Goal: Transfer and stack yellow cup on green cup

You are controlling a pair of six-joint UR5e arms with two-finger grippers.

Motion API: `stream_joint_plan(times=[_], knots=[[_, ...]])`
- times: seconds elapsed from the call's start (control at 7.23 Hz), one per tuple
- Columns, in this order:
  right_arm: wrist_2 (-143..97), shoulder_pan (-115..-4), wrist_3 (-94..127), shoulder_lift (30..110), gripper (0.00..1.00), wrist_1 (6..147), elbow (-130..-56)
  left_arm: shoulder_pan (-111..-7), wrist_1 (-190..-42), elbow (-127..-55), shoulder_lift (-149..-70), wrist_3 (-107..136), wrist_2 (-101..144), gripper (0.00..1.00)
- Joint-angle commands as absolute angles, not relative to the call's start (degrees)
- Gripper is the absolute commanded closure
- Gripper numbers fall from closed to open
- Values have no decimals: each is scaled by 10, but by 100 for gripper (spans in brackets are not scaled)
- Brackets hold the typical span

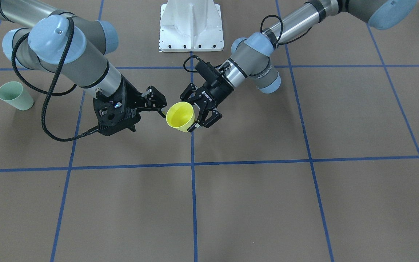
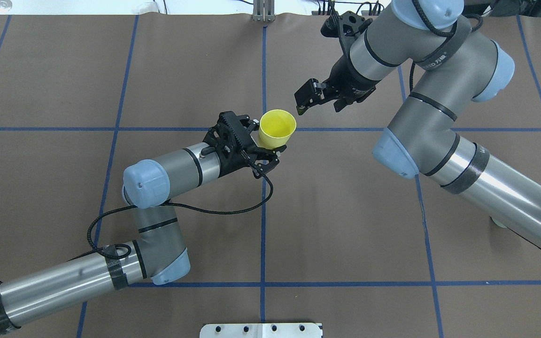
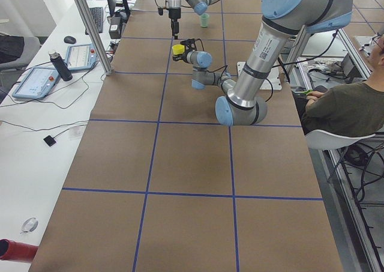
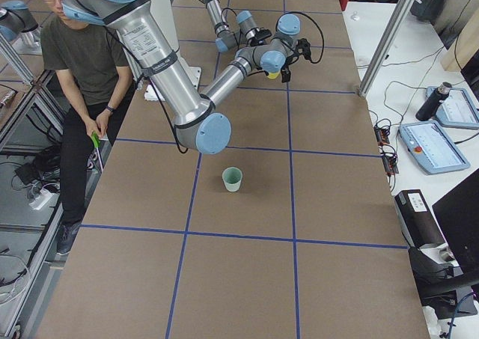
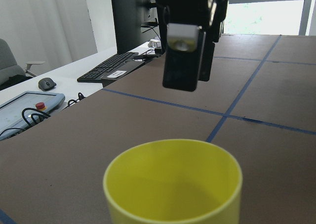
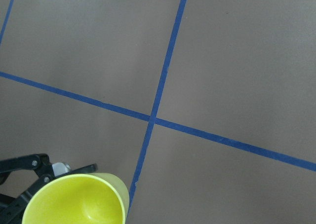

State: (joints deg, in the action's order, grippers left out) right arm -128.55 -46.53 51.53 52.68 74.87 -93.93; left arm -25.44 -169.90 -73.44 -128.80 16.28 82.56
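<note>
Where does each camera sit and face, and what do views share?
Front-facing: across the table, facing the robot; both arms, yellow cup, green cup.
Overhead: behind the robot, looking down; left gripper holds the cup.
Exterior left: table end; left arm nearest.
Exterior right: opposite end; right arm nearest.
Left wrist: level, facing right gripper.
Right wrist: steeply down at table.
All share the yellow cup.

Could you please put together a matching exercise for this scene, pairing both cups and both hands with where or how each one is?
Things:
1. yellow cup
2. green cup
3. left hand
4. right hand

States:
A. standing alone on the table
B. empty, just beyond the yellow rim
C. clamped around a cup
D. held in a hand, mouth up

Pairs: 1-D, 2-A, 3-C, 4-B
</note>
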Motion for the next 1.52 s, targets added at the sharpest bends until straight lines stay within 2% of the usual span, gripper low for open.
stream_joint_plan(times=[0.0, 0.83, 0.97, 1.11, 1.38], knots=[[-1286, -454, 531, 525, 1, 750, -936, -248, -1710, -735, -1288, 163, 824, 56], [-1288, -449, 570, 510, 2, 748, -918, -238, -1712, -737, -1288, 166, 821, 56], [-1288, -445, 571, 511, 4, 748, -918, -238, -1712, -738, -1289, 167, 821, 56], [-1289, -440, 574, 512, 11, 748, -918, -237, -1712, -738, -1288, 167, 821, 56], [-1292, -439, 575, 517, 11, 748, -927, -237, -1712, -737, -1289, 167, 821, 56]])
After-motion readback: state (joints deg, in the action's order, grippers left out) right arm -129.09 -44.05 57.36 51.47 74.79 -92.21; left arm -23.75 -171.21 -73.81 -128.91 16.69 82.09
